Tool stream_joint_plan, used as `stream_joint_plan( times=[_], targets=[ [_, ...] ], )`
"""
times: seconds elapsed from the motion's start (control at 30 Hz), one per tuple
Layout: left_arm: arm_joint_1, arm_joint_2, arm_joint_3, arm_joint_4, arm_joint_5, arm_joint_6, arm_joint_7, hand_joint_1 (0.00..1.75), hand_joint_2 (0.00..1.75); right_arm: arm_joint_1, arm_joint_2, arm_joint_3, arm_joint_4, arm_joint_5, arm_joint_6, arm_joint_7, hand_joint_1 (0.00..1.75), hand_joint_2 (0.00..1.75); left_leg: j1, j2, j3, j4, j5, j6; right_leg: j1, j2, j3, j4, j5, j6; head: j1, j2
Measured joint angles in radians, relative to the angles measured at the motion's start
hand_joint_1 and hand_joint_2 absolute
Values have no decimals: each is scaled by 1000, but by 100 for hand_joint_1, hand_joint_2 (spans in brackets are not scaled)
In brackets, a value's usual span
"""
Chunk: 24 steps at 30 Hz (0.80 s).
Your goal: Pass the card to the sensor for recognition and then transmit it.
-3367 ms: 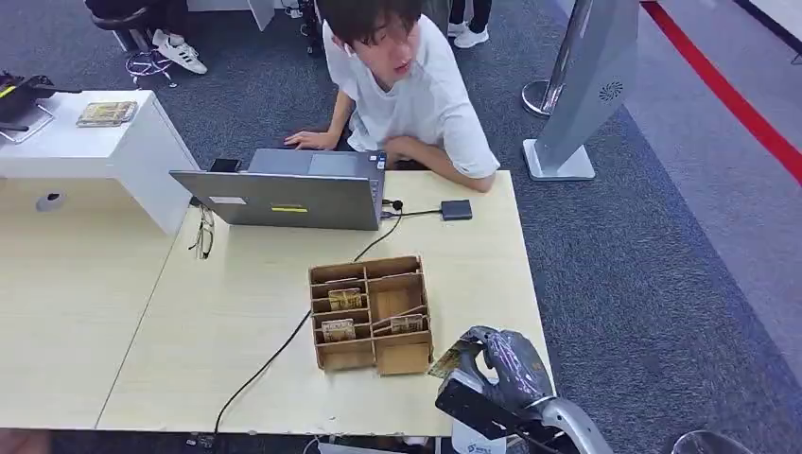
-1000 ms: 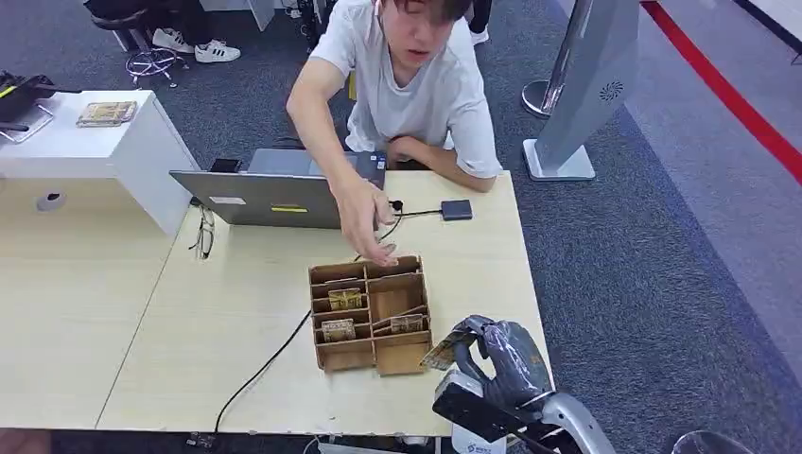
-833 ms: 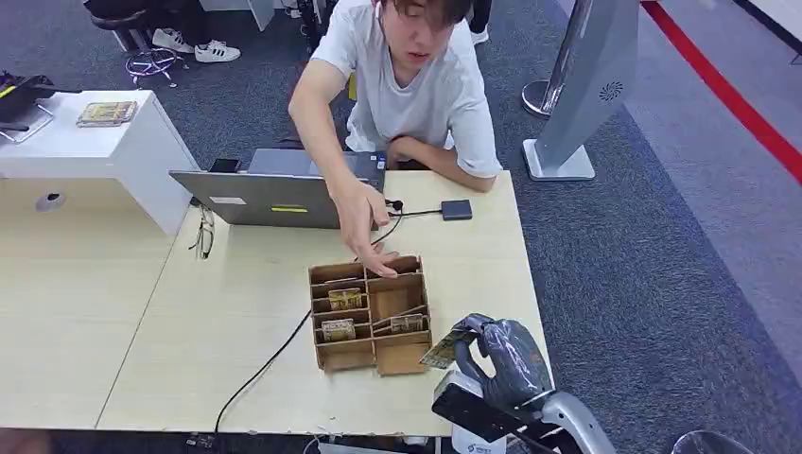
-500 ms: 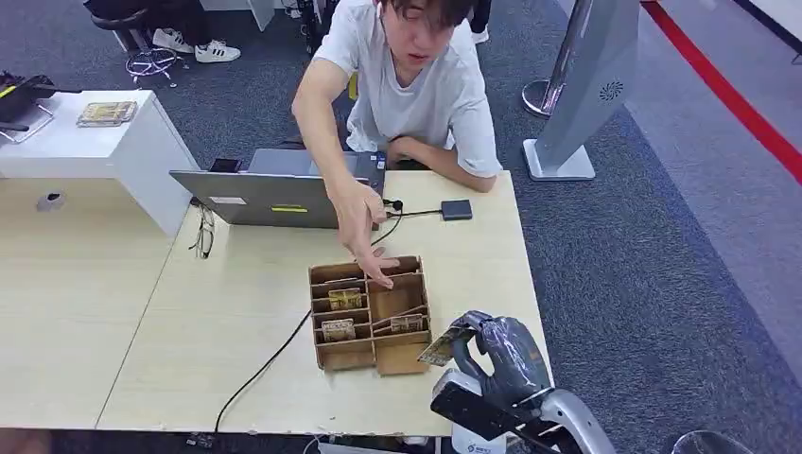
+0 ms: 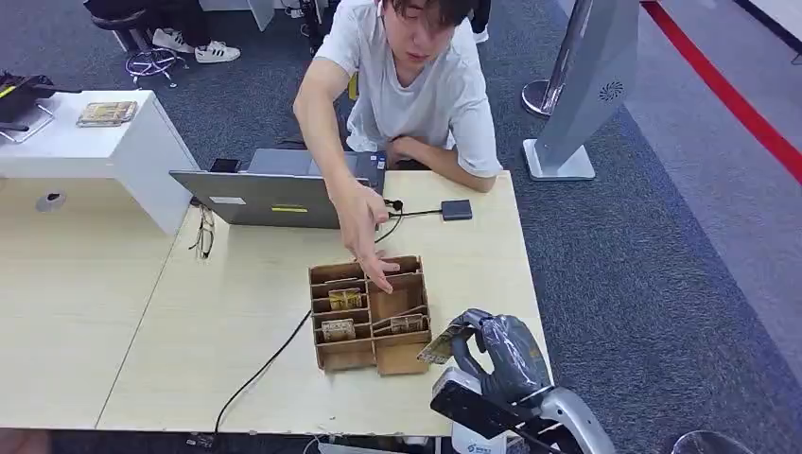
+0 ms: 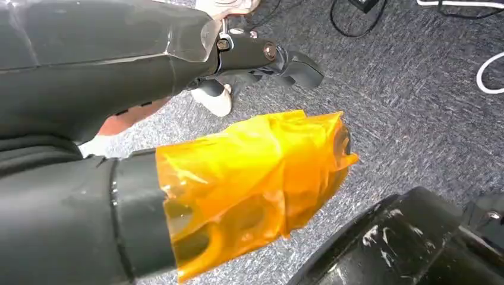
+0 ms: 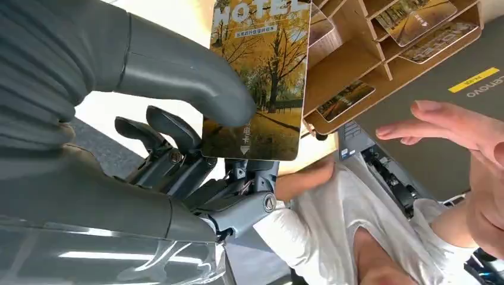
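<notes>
1. The robot's right hand (image 5: 499, 352) hangs over the near right corner of the pale wooden surface (image 5: 217, 322), its thumb (image 7: 178, 71) and dark fingers (image 7: 172, 127) pinching a hotel card (image 7: 261, 77) printed with autumn trees.
2. From above, the card (image 5: 441, 346) sticks out of that hand toward the cardboard organizer (image 5: 370, 312), just beside its near right corner; I can't tell whether they touch.
3. The organizer holds more cards (image 5: 344, 299) in its compartments.
4. A person in a white shirt (image 5: 416, 85) leans over from the far side, one hand (image 5: 364, 227) stretched down with its fingertips at the organizer's far edge.
5. A grey laptop (image 5: 284, 194) stands open behind the organizer, and a small dark sensor box (image 5: 456, 209) lies to its right on a cable.
6. The left hand (image 6: 255, 184) hangs down above grey carpet, its thumb wrapped in an amber film; its fingers are bare and stretched out.
</notes>
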Motion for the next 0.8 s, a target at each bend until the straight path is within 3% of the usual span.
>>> stream_joint_plan(
  times=[0.17,0.27,0.53,0.67,0.8],
  targets=[
    [0,-2,2,0,4,-8,-1,0,0,-1,0,0,0,0,3,-1,175,175,0,0,0,0,0,0,0,0,0,0,0,0,0,0],
    [8,-4,27,-5,64,-62,-17,0,0,-9,3,0,0,0,16,-10,175,175,0,0,0,0,0,0,0,0,0,0,0,0,0,0],
    [82,-4,179,-77,263,-304,-27,0,0,-79,8,13,29,-46,52,-34,175,175,0,0,0,0,0,0,0,1,0,0,0,0,0,0],
    [143,-4,316,-131,480,-517,11,0,0,-167,14,52,91,-100,71,-53,175,175,0,3,0,0,0,0,0,2,0,0,0,0,0,0],
    [191,-1,422,-164,615,-631,48,0,0,-253,26,90,158,-145,73,-60,175,175,0,2,0,0,1,0,0,2,0,1,0,0,0,0]
  ],
)
